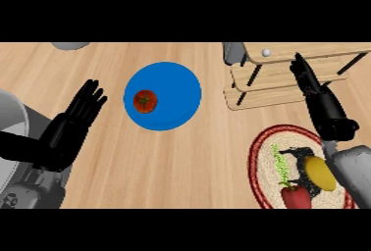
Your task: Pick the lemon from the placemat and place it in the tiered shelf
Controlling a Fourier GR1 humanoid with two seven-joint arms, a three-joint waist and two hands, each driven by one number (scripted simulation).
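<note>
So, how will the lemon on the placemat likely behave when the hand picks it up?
The lemon looks smooth and rounded, so it may roll off the flat placemat if nudged. It seems solid, probably keeping its shape under curled fingers. The red pepper lies close beside it, so the right hand may bump that.

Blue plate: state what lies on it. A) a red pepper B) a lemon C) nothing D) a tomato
D: a red tomato with a green stem sits left of centre on the blue plate, while the lemon and the red pepper lie on the placemat at the lower right.
</note>
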